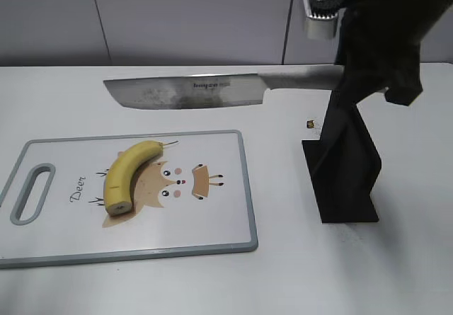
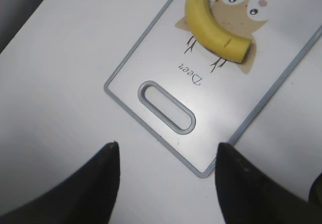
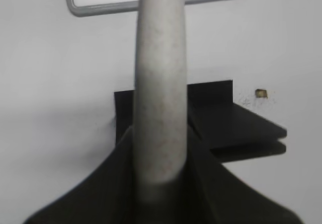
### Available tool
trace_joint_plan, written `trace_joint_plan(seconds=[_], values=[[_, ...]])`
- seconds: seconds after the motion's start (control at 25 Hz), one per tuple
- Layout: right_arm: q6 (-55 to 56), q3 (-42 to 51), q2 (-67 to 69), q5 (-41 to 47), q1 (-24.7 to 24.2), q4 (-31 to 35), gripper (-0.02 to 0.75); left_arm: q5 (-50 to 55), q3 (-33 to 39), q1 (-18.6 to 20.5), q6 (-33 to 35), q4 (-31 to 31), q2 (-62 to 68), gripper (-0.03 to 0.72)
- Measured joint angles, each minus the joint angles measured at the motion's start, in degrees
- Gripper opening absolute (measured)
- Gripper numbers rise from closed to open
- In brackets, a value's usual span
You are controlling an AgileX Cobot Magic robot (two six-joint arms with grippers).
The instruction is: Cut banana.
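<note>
The yellow banana (image 1: 129, 173) lies on the deer-print cutting board (image 1: 226, 187), stem tip toward the back and flat cut end toward the front; it also shows in the left wrist view (image 2: 211, 26). My right gripper (image 1: 354, 74) is shut on the grey handle of a wide-bladed knife (image 1: 187, 92), held level in the air behind the board, blade pointing left. In the right wrist view the handle (image 3: 160, 98) runs between the fingers (image 3: 160, 156). My left gripper (image 2: 166, 156) is open and empty above the table, off the board's handle-hole corner (image 2: 166, 106). It is out of the exterior view.
A black knife stand (image 1: 347, 170) sits on the white table right of the board, below the right gripper; it also shows in the right wrist view (image 3: 226, 118). A small brown speck (image 1: 310, 124) lies behind the stand.
</note>
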Motion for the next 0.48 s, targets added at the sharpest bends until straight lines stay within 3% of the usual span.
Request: trace_joint_plan(seconds=[0.24,0.36,0.48], values=[[-6.36,-8.85,9.50,2.78,2.41,2.18,0.160,2.37,-9.74,0.00,10.20,-7.50,14.42,0.573],[-7.36,-12.56,13.47,2.78,5.13,2.71,0.160,2.60,-12.08,-0.15,14.12,-10.12,18.99,0.569],[-7.61,-14.79,16.77,1.90,7.62,4.19,0.160,3.97,-12.41,-2.66,15.90,-10.59,22.72,0.569]])
